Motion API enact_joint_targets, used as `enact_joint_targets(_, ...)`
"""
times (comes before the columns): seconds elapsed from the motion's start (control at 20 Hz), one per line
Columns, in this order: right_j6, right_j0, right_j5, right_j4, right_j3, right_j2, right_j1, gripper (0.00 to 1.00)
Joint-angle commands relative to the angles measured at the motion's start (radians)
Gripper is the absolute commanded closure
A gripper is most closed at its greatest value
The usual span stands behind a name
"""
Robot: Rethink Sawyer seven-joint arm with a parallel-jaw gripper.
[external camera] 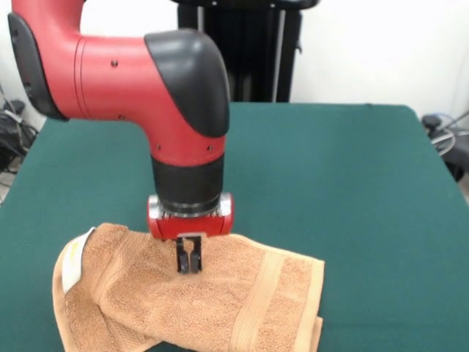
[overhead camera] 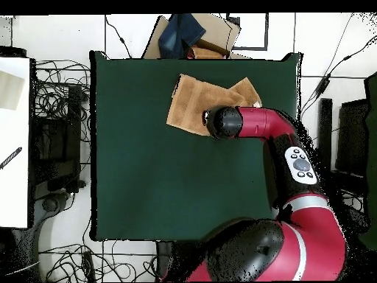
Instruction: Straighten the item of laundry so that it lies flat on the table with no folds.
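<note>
**Asker:** What was in front of you, biggest thing first?

**Me:** The table (external camera: 352,183), a wide green cloth top, mostly bare. My arm (external camera: 132,70) came down over its near edge, as the front view had it, because that was where the towel (external camera: 249,301) lay. From overhead the towel (overhead camera: 193,107) sat close to the top edge of the table (overhead camera: 132,169), with my wrist covering part of it.

**Asker:** Was the towel flat?

**Me:** No. One side was doubled over itself, so the left part sat in a thick rounded fold with the small white tag (external camera: 73,260) turned up at its edge. The right part lay flatter, one woven band showing across it.

**Asker:** And your pincer?

**Me:** My pincer (external camera: 189,262) pointed straight down at the middle of the towel, near the top of the fold (a sensible place, I judged, since lifting there would let the doubled layer be drawn out). The tips stood close together, touching the pile or nearly so. Whether they had actually pinched cloth between them, I could not tell; they were too small and dark to read.
</note>
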Motion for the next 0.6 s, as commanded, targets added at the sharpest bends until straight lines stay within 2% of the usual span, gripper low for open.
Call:
enact_joint_targets(0.05, 0.035, 0.024, 0.015, 0.023, 0.297, 0.021, -0.246, 1.0)
enact_joint_targets(0.25, 0.066, 0.002, -0.016, 0.045, 0.388, 0.034, -0.305, 1.0)
enact_joint_targets(0.6, 0.082, -0.018, -0.068, 0.054, 0.448, 0.035, -0.326, 1.0)
